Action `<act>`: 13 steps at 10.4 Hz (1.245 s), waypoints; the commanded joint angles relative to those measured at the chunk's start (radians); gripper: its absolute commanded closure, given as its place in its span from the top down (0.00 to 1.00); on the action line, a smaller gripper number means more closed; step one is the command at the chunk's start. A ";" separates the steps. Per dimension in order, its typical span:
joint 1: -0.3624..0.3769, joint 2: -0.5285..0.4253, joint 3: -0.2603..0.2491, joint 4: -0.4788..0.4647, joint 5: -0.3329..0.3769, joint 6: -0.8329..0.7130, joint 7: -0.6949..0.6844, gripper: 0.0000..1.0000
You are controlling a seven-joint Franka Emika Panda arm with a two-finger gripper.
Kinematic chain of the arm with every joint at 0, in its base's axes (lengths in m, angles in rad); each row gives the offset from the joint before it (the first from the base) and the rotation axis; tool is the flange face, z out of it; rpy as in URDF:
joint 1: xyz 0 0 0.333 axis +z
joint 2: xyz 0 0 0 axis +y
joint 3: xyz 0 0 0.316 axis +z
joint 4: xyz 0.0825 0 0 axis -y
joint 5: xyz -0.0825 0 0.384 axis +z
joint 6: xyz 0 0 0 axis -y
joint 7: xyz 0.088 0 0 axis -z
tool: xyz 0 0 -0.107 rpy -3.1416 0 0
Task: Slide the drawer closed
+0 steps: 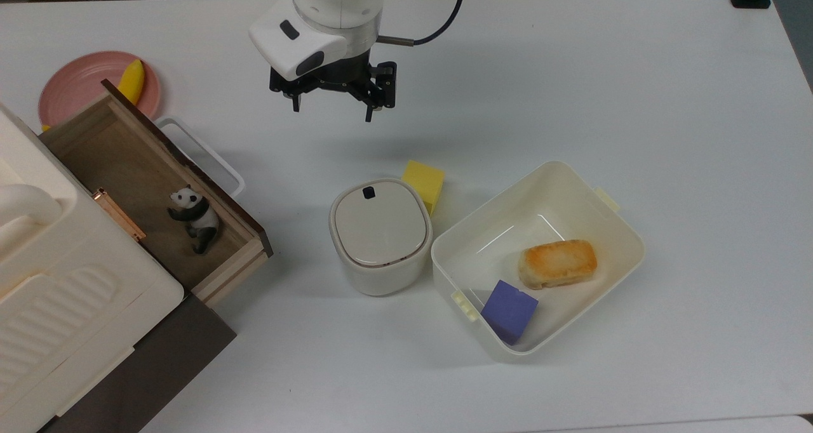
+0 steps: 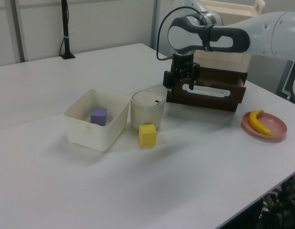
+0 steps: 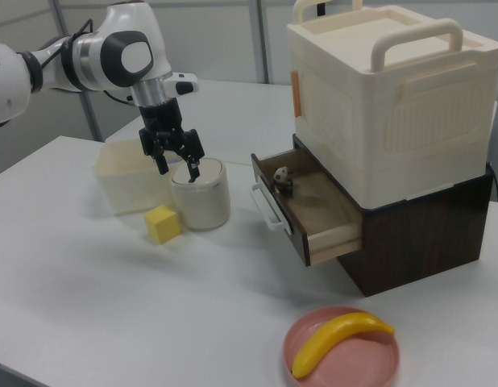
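Beside the round cream lidded container (image 1: 380,235), my hand (image 1: 332,108) hovers with fingers spread, holding nothing; past it the wooden drawer with dark brown front and white loop handle (image 1: 152,192) stands pulled open.

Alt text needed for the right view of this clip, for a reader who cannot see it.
A wooden drawer with a white loop handle stands pulled out of a dark cabinet, a toy panda inside it. The robot's open gripper hangs above a cream lidded canister beside a yellow cube. A banana lies on a pink plate in front.
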 commanded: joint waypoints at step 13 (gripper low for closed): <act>0.022 -0.005 -0.002 -0.010 0.026 -0.016 -0.025 1.00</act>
